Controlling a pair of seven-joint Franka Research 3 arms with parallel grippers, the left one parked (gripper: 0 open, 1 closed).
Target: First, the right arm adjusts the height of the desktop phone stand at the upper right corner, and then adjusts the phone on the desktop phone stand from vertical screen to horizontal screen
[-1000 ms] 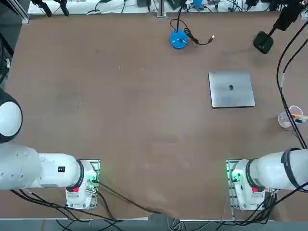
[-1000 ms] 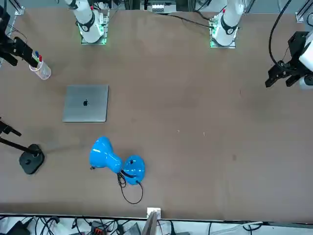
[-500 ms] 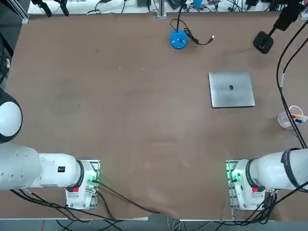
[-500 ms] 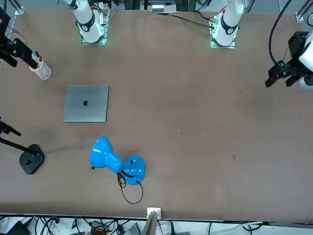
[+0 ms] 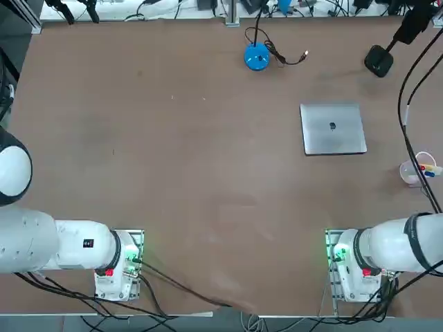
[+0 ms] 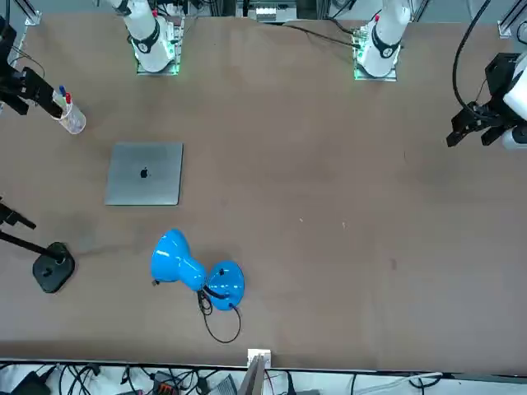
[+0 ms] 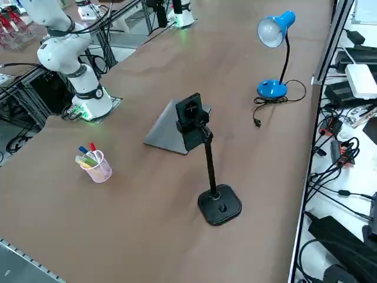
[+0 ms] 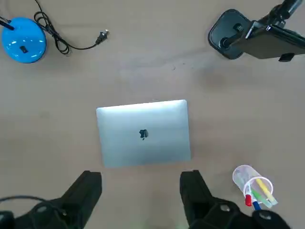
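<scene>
The desktop phone stand (image 7: 219,204) has a small rounded black base and a slim pole. It stands near the table's far right corner (image 5: 378,61), beside the laptop. The phone (image 7: 189,111), a small black slab, sits clamped upright at the pole's top. The wrist view shows the stand's base (image 8: 228,33) and the phone (image 8: 272,42) from above. My right gripper (image 8: 140,190) hangs high over the table above the laptop's near edge. It is open, nothing lies between its black fingers (image 8: 88,187), and it is well short of the stand.
A shut silver laptop (image 5: 333,128) lies flat right of centre. A clear cup of coloured pens (image 5: 417,171) stands near the right edge. A blue desk lamp (image 7: 272,35) with a loose cord stands at the far edge (image 5: 256,57). Cables crowd the table's rim.
In the front view my right gripper has barely moved. Nothing on the table has moved.
</scene>
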